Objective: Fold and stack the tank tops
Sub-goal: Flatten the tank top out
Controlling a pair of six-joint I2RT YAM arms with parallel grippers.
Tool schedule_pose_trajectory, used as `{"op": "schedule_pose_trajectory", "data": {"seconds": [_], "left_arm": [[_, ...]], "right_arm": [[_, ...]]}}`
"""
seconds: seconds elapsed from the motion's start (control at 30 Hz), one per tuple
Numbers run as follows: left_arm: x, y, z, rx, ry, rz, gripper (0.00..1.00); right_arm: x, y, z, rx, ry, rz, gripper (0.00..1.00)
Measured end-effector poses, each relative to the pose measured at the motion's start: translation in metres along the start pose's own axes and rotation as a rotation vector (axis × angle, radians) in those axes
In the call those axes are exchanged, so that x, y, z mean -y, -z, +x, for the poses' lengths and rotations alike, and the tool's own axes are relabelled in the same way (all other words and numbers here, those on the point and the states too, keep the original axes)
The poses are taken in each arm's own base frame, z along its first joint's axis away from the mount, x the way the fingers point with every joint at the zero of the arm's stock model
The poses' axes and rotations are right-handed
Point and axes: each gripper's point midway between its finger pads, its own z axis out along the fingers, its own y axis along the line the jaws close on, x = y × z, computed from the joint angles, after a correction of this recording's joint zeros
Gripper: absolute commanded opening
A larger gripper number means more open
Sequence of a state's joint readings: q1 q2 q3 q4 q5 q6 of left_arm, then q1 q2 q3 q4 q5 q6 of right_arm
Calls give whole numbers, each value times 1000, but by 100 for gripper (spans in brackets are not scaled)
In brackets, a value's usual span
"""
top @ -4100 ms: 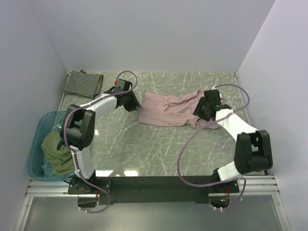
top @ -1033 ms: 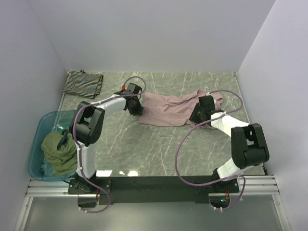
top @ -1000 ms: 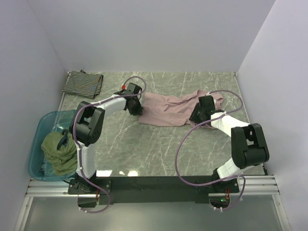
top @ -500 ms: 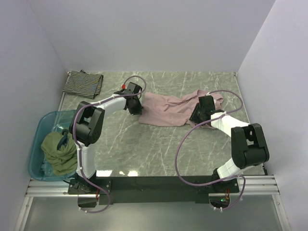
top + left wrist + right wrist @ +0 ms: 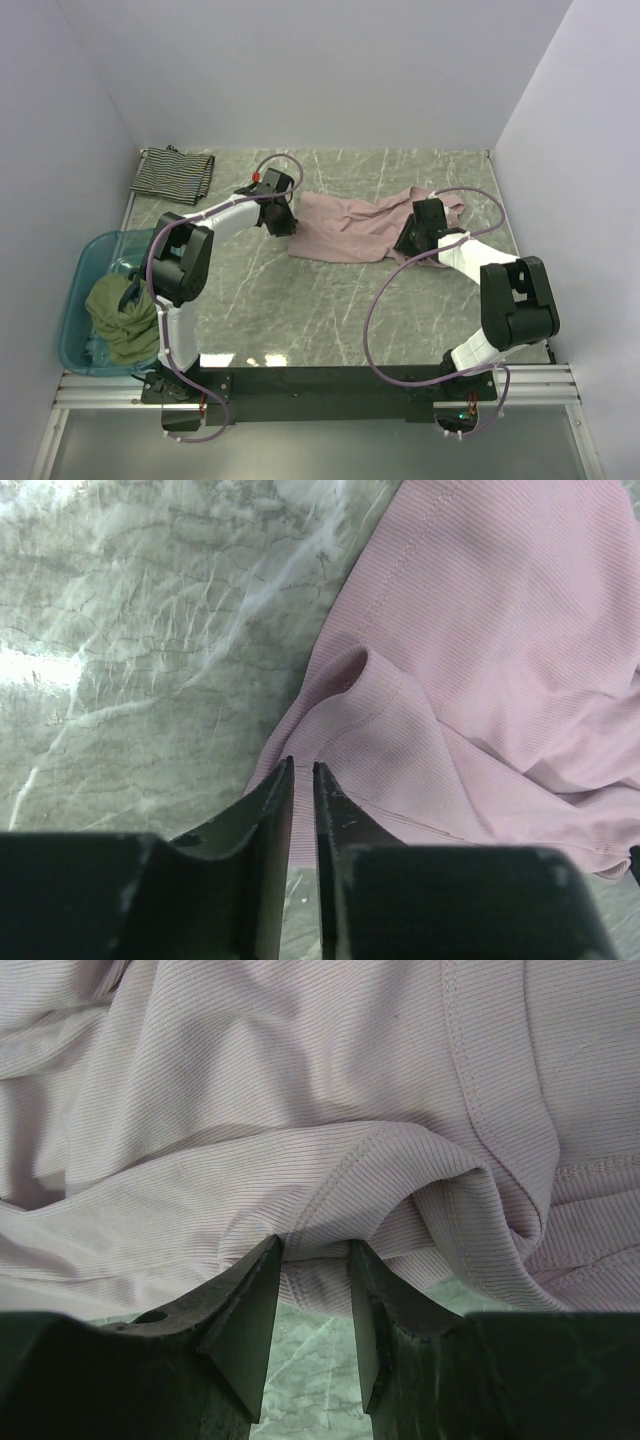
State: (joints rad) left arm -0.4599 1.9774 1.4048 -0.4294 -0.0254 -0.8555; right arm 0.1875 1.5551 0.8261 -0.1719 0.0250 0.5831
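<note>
The mauve-pink tank top [image 5: 350,230] lies crumpled across the middle of the table. My left gripper [image 5: 283,222] is at its left edge; in the left wrist view the gripper [image 5: 303,770] is shut, with a thin edge of the pink cloth [image 5: 480,630] between the jaws. My right gripper [image 5: 408,240] is at the top's right part; in the right wrist view the gripper [image 5: 315,1250] has its jaws narrowed on a bunched fold of pink cloth [image 5: 300,1080]. The striped tank top [image 5: 173,173] lies folded at the back left. The olive-green tank top [image 5: 120,315] sits in the tub.
A translucent blue tub [image 5: 85,268] stands at the left edge of the table, beside the left arm's base. White walls close in the back and both sides. Purple cables loop from both arms above the table.
Since 4.1 s ago both grippers came down onto the pink top's two ends. In the last half second my left gripper hardly moved; the right arm is still.
</note>
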Motion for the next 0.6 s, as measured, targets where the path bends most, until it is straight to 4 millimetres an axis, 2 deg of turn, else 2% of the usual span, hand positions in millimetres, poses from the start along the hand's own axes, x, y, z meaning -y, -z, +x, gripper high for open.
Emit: {"op": "schedule_pose_trajectory", "data": {"seconds": [0.13, 0.23, 0.6], "left_arm": [[0, -1, -1, 3, -3, 0, 31], [0, -1, -1, 3, -6, 1, 34], [-5, -17, 5, -15, -30, -14, 32]], "right_arm": [[0, 0, 0, 0, 0, 0, 41], [0, 0, 0, 0, 0, 0, 41], [0, 0, 0, 0, 0, -1, 41]]}}
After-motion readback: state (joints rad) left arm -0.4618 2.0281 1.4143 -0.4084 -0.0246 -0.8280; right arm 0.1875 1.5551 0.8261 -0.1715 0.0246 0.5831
